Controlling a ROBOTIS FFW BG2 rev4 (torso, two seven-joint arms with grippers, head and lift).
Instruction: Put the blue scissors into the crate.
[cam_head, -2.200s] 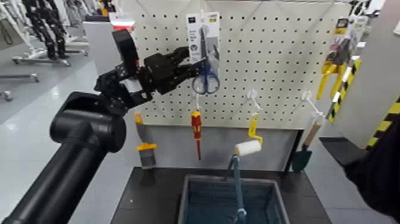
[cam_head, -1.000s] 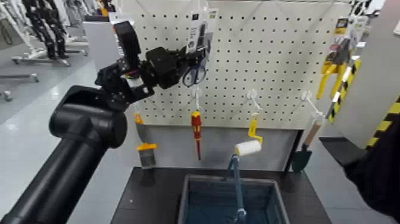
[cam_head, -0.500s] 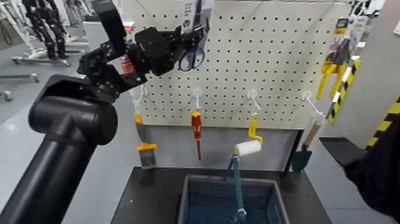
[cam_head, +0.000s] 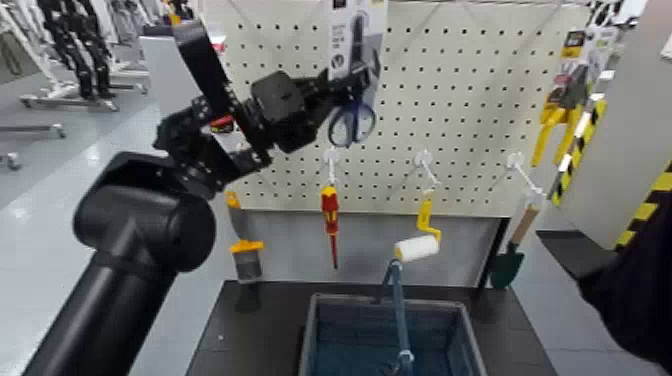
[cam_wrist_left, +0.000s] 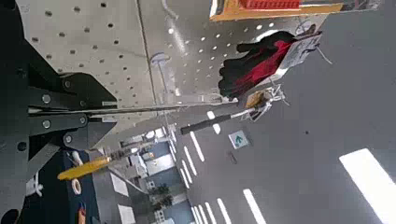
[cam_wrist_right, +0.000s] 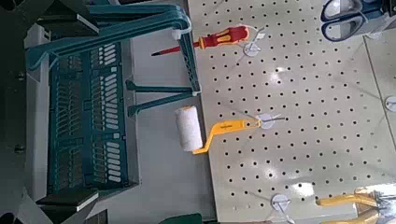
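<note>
The paint roller (cam_wrist_right: 190, 129) hangs between the crate (cam_wrist_right: 91, 121) and screwdriver (cam_wrist_right: 220, 38).

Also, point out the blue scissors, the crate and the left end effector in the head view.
blue scissors (cam_head: 352, 125): head view, on the blue loop handles.
crate (cam_head: 385, 303): head view, on the far rim.
left end effector (cam_head: 347, 85): head view, between its fingertips.

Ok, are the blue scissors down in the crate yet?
No, the scissors are up by the pegboard, above the crate.

Red-and-yellow screwdriver (cam_head: 331, 213) hanging on pegboard (cam_head: 460, 110), paint roller (cam_head: 418, 246) hanging beside it, wooden-handled trowel (cam_head: 509, 262) hanging near the board's edge.
</note>
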